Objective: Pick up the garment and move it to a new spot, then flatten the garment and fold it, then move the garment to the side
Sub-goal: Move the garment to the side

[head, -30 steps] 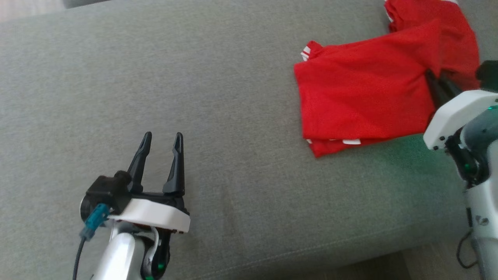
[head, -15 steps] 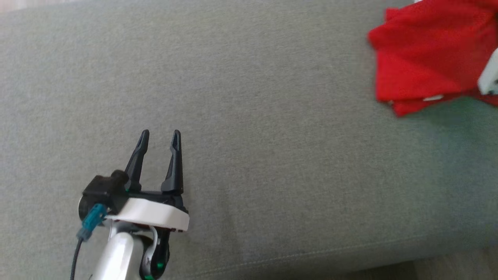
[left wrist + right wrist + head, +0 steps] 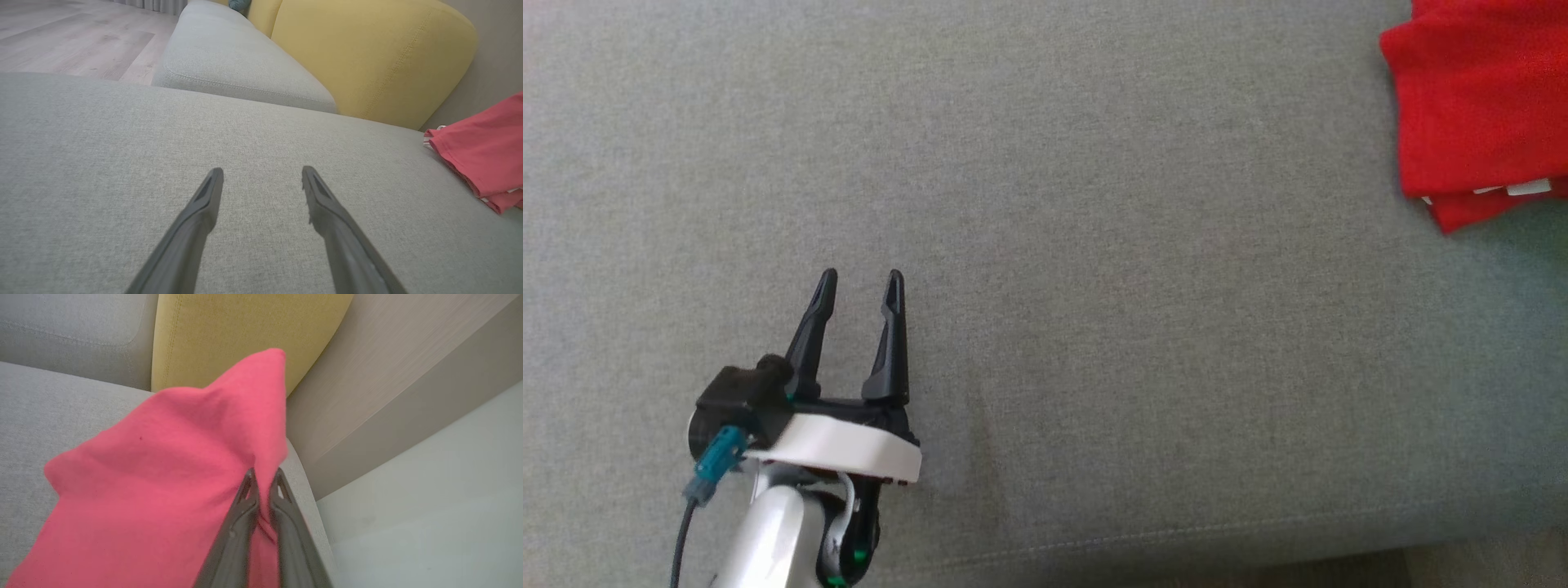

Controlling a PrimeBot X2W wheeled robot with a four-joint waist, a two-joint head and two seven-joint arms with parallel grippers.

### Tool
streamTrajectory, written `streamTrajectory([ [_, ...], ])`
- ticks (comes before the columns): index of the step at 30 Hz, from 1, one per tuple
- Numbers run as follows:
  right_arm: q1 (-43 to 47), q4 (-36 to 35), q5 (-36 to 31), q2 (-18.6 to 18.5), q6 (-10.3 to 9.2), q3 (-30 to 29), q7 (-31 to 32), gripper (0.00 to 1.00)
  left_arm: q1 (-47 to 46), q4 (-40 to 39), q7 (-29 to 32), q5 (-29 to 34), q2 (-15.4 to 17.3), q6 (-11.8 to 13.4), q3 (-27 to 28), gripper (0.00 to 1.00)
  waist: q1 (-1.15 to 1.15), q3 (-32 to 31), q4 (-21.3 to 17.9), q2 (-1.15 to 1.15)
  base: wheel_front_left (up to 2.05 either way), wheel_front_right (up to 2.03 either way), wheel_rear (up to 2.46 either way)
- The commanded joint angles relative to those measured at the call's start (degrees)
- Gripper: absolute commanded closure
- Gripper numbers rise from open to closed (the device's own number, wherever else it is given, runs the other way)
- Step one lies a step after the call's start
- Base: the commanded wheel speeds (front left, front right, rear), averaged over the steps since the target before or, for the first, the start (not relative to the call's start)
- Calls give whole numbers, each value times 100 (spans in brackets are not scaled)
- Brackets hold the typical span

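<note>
The garment (image 3: pixel 1478 114) is red with white trim, folded in layers, at the top right of the head view on the grey cushion (image 3: pixel 1045 245). In the right wrist view my right gripper (image 3: pixel 263 477) is shut on a pinched fold of the garment (image 3: pixel 163 490), whose raised corner stands in front of a yellow backrest. My left gripper (image 3: pixel 859 282) stands open at the lower left of the head view, far from the cloth. Between its spread fingers the left wrist view has my left gripper (image 3: pixel 261 173) over bare cushion, with the garment (image 3: pixel 486 155) at the right edge.
A yellow backrest (image 3: pixel 367 57) rises behind the seat, and a second grey cushion (image 3: pixel 233 61) lies beyond. Wooden floor (image 3: pixel 73 36) is at the far left. A beige wall panel (image 3: pixel 388 388) and pale floor lie just past the cushion's right end.
The garment has slid right across the cushion, gripped by my right gripper, and now sits at the head view's right edge, with the right arm out of it. My left gripper has stayed put.
</note>
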Motion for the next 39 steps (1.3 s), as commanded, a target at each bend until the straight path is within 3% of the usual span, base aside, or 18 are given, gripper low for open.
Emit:
streamTrajectory([
  [1,-199,-156,-216,-137,37,-80,-111,100,-174,-198,-43,2,-2,27,147,0,-1,56,6,0,0,0,0],
  [3,-209,-122,-385,-71,37,-170,-186,98,-193,-185,-43,10,-2,21,149,0,-1,97,2,0,0,0,0],
  [4,-214,-108,-489,-39,37,-241,-219,70,-203,-179,-43,16,-3,18,150,0,-1,114,1,0,0,0,0],
  [5,-221,-95,-578,9,37,-315,-260,52,-212,-173,-43,22,-3,15,151,0,-1,130,-1,0,0,0,0],
  [7,-236,-60,-732,123,37,-439,-351,4,-229,-157,-43,32,-3,7,151,0,-1,154,-5,0,0,0,0],
  [8,-239,-51,-805,186,37,-475,-395,0,-235,-150,-43,37,-3,3,152,0,-1,161,-9,0,0,0,0],
  [16,-294,62,-1158,484,37,-713,-664,0,-263,-103,-43,67,-3,-17,151,0,-1,191,-19,0,0,0,0],
  [26,-330,189,-1004,814,37,-704,-1176,0,-290,-38,-43,67,-4,-9,228,0,-1,-5,-41,0,0,0,0],
  [32,-127,58,-718,1263,37,-560,-1811,0,-318,21,-44,14,-4,60,382,0,-1,-396,-20,0,0,0,0],
  [39,513,-189,-339,2062,37,-449,-2427,0,-312,136,-44,-296,-5,462,485,0,-1,-997,93,0,0,0,0],
])
